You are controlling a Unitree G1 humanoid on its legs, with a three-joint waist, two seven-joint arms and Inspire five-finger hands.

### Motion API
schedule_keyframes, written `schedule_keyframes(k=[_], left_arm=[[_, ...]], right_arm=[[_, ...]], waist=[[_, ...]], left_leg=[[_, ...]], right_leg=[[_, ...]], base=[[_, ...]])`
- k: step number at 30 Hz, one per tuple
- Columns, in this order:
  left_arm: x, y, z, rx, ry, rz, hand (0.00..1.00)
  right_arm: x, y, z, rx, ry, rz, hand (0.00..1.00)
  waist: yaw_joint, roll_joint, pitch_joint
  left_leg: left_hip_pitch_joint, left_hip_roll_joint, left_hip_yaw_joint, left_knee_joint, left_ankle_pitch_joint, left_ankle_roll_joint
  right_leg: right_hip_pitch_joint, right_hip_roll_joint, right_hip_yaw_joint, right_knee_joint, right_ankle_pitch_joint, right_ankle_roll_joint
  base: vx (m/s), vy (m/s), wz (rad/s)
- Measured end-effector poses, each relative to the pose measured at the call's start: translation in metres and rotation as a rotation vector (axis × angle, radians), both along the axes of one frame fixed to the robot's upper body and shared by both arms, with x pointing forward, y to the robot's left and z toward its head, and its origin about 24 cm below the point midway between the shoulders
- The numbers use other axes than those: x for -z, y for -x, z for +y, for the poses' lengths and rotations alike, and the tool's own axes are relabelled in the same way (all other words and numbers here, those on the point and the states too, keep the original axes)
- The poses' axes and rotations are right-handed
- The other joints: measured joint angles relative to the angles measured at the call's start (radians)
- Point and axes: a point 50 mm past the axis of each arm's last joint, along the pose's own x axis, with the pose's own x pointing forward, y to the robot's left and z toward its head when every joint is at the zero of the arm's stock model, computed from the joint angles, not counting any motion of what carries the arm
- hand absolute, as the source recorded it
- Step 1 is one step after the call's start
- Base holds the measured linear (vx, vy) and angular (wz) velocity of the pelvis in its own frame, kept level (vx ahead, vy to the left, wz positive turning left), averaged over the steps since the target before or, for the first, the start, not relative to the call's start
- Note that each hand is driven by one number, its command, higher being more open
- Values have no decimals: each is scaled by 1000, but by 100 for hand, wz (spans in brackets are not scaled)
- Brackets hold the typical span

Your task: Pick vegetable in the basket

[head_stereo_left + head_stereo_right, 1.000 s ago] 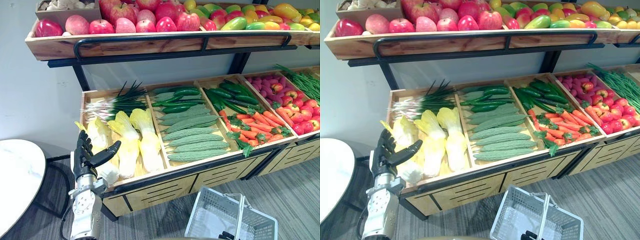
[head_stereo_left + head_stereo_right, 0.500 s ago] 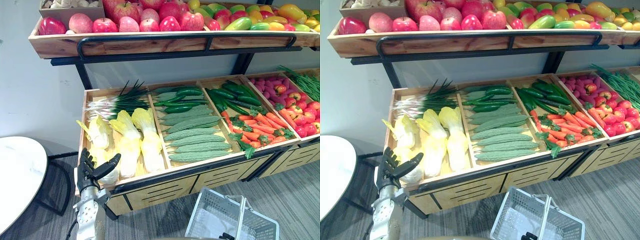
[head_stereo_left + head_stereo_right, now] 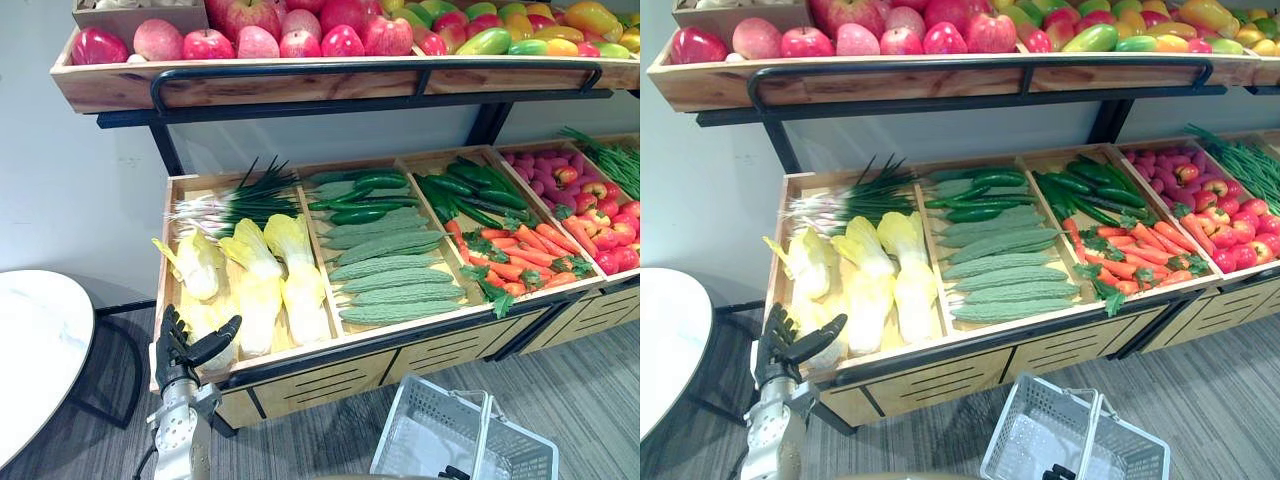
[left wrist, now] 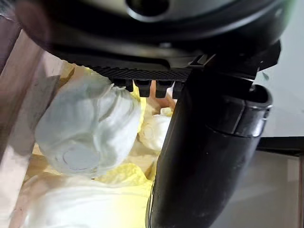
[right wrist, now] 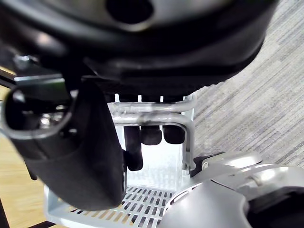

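Pale yellow Chinese cabbages (image 3: pixel 262 282) lie in the leftmost crate of the lower shelf. My left hand (image 3: pixel 183 347) stands open at that crate's front left corner, fingers straight and thumb pointing toward the nearest cabbage. In the left wrist view, a cabbage's white stump (image 4: pixel 88 130) shows just past the fingers, with the thumb (image 4: pixel 204 156) beside it and nothing held. A grey plastic basket (image 3: pixel 430 425) hangs low in front of the shelf. My right hand (image 5: pixel 142 137) is curled round its metal handles (image 5: pixel 156 118).
Green gourds and cucumbers (image 3: pixel 385 265) fill the neighbouring crate, scallions (image 3: pixel 225 205) lie behind the cabbages, and carrots (image 3: pixel 510 255) are further right. An upper shelf of apples (image 3: pixel 290 40) with a black rail overhangs. A round white table (image 3: pixel 35 350) stands on the left.
My left hand has dropped back from over the front cabbage to the crate's front edge and stays open. The basket remains in my right hand.
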Motion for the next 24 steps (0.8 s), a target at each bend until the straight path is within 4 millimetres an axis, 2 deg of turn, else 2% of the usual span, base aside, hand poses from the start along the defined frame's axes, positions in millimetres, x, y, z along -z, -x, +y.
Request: schedule_keyframes(k=[7, 11, 13, 16, 21, 24], left_arm=[[14, 4, 3, 134, -168, 144, 100], [14, 1, 8, 203, -269, 193, 100], [4, -8, 10, 253, -302, 192, 100], [-7, -13, 24, 360, -357, 214, 100], [-39, -26, 58, 468, -482, 246, 100], [-55, -42, 64, 530, -542, 260, 100]], right_arm=[[0, -2, -2, -3, 4, -4, 0], [-1, -5, -7, -6, 15, -4, 0], [-2, -5, -9, -9, 21, -5, 0], [-3, -10, -12, -12, 24, -18, 0], [-3, -17, -9, -34, -9, -43, 0], [-3, -16, -7, -34, -20, -44, 0]], waist=[[-2, 5, 16], [-3, 24, 27], [-6, 33, 29], [-14, 50, 38], [-22, 41, 52], [-24, 37, 52]], left_leg=[[-1, -3, 2, 0, -2, 1], [-7, -5, 11, 5, -10, 0], [-18, -3, 9, 13, -15, -2], [-24, -3, 12, 15, -15, -2], [-8, -4, 30, 18, -15, -2], [-2, -7, 34, 25, -15, -2]], right_leg=[[13, 3, 5, -33, 16, 3], [14, 5, 17, -56, 30, 4], [7, 5, 17, -58, 30, 4], [-4, 7, 25, -53, 31, 4], [-6, 8, 44, -40, 30, 2], [-9, 6, 51, -32, 29, 1]], base=[[-17, -13, -1], [-17, -12, -7], [-6, -18, -1], [6, -29, -6], [-12, -18, -11], [-31, -17, -9]])
